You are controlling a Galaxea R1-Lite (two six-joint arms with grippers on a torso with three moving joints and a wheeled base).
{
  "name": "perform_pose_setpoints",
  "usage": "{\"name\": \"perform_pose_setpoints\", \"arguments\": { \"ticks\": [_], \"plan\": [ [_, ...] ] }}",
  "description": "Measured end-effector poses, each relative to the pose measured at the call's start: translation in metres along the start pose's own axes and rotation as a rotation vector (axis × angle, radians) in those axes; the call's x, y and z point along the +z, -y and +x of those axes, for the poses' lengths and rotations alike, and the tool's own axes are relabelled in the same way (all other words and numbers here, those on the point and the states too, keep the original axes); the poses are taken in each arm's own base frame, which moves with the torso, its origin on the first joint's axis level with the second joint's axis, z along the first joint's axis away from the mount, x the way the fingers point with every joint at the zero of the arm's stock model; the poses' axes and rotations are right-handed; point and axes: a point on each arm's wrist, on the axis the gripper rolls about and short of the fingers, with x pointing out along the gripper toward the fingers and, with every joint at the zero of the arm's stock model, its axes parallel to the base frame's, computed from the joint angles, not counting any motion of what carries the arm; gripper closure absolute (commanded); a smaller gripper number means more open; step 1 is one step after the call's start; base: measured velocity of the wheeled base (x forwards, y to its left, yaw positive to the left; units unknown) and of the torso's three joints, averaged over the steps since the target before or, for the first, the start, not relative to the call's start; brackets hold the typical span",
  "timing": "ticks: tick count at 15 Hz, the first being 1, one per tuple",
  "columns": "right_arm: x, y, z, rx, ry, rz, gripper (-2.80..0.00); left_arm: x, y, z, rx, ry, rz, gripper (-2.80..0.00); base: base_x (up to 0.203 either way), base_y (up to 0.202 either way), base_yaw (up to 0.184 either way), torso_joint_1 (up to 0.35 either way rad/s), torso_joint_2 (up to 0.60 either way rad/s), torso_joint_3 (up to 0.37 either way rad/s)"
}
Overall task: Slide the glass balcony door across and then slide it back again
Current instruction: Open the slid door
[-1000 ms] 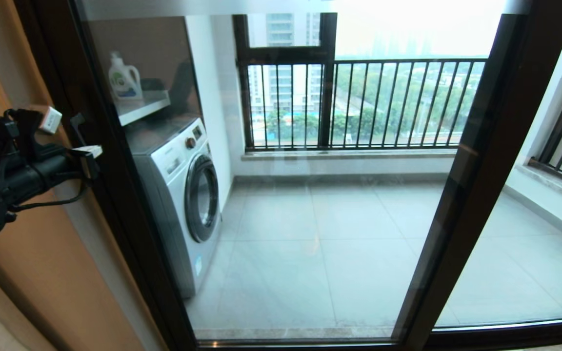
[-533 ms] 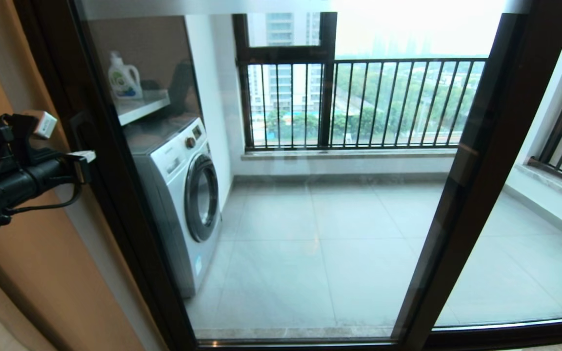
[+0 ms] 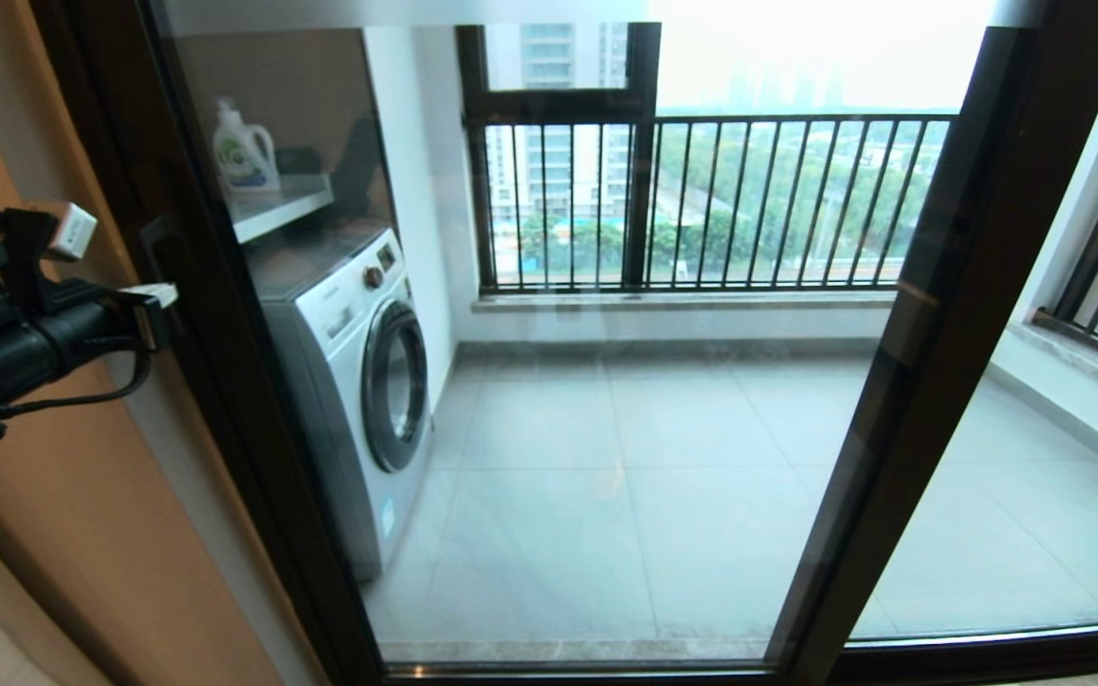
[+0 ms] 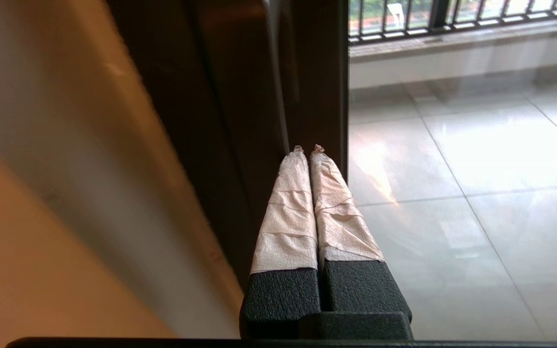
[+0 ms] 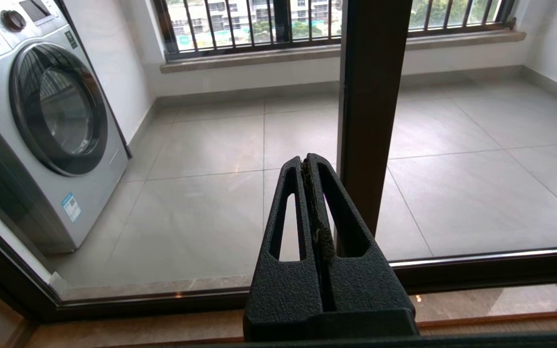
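The glass balcony door (image 3: 606,429) fills the head view, its clear pane set in a slim dark frame. Its left stile (image 3: 225,381) stands against the tan wall, with a dark handle fitting (image 3: 154,244) on it. My left gripper (image 3: 164,301) is at handle height just left of that stile. It is shut, with its tape-wrapped fingertips (image 4: 298,159) pressed together and nothing between them. They point at the dark stile (image 4: 317,72); I cannot tell if they touch it. My right gripper (image 5: 306,162) is shut and empty, low beside the door's right stile (image 5: 373,96).
Behind the glass are a washing machine (image 3: 358,381), a shelf with a detergent bottle (image 3: 244,152) and a black-barred railing window (image 3: 749,205). Another glass panel (image 3: 1035,495) lies right of the slanting stile (image 3: 921,333). A tan wall (image 3: 63,534) is close on the left.
My left gripper has drawn back a little to the left, away from the left stile. The door shows no clear shift.
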Motion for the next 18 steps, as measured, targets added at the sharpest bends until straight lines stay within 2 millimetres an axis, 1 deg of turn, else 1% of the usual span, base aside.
{"name": "perform_pose_setpoints", "arguments": {
  "ticks": [3, 5, 8, 10, 12, 15, 18],
  "plan": [
    [0.000, 0.000, 0.000, 0.000, 0.000, 0.000, 0.00, 0.017, 0.026, -0.013, -0.067, 0.042, 0.010, 0.00, 0.000, 0.000, 0.000, 0.000, 0.00, 0.000],
    [0.000, 0.000, 0.000, 0.000, 0.000, 0.000, 0.00, 0.024, 0.032, -0.018, -0.081, 0.061, 0.016, 0.00, 0.000, 0.000, 0.000, 0.000, 0.00, 0.000],
    [0.000, 0.000, 0.000, 0.000, 0.000, 0.000, 0.00, 0.027, 0.034, -0.023, -0.085, 0.066, 0.017, 0.00, 0.000, 0.000, 0.000, 0.000, 0.00, 0.000],
    [0.000, 0.000, 0.000, 0.000, 0.000, 0.000, 0.00, 0.027, 0.027, -0.028, -0.064, 0.068, 0.019, 0.00, 0.000, 0.000, 0.000, 0.000, 0.00, 0.000],
    [0.000, 0.000, 0.000, 0.000, 0.000, 0.000, 0.00, 0.028, 0.016, -0.035, -0.030, 0.069, 0.022, 0.00, 0.000, 0.000, 0.000, 0.000, 0.00, 0.000],
    [0.000, 0.000, 0.000, 0.000, 0.000, 0.000, 0.00, 0.028, 0.000, -0.042, -0.034, 0.076, 0.027, 0.00, 0.000, 0.000, 0.000, 0.000, 0.00, 0.000],
    [0.000, 0.000, 0.000, 0.000, 0.000, 0.000, 0.00, 0.027, -0.009, -0.042, -0.010, 0.076, 0.028, 0.00, 0.000, 0.000, 0.000, 0.000, 0.00, 0.000]
  ]
}}
